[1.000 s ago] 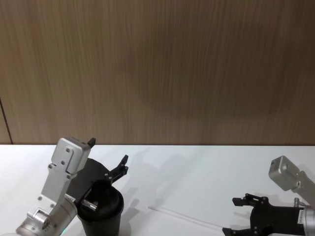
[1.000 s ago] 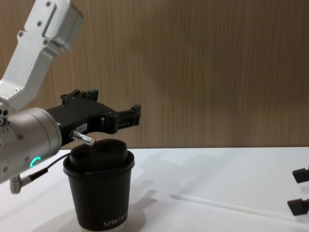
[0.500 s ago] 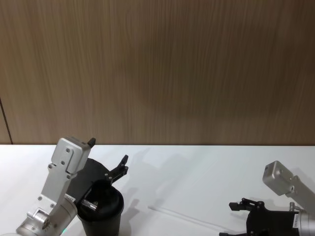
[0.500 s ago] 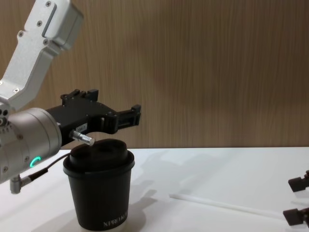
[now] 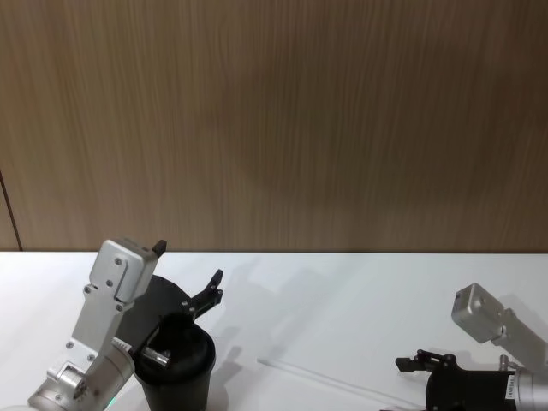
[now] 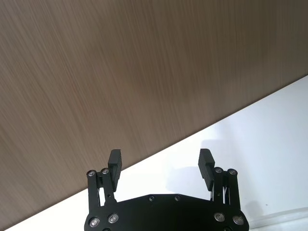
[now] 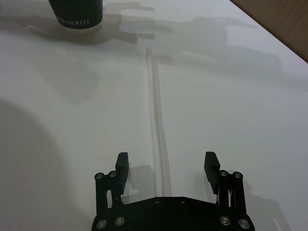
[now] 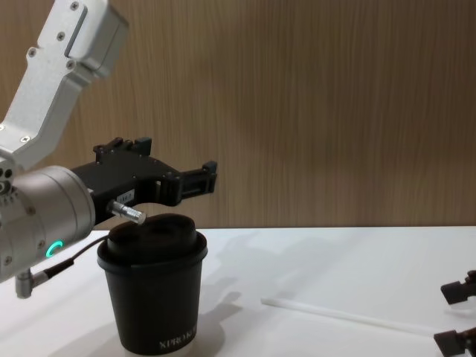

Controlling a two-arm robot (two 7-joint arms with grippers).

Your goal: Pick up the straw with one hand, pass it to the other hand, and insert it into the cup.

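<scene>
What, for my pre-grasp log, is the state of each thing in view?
straw: lying flat on the table, ungripped.
cup: upright, lid on, no straw in it.
left gripper: open, empty, above the cup.
right gripper: open, empty, low, fingers either side of the straw's end.

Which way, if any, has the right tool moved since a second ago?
Yes. In the chest view the right tool has dropped lower toward the table, its open fingers now straddling the right end of the unmoved straw.
</scene>
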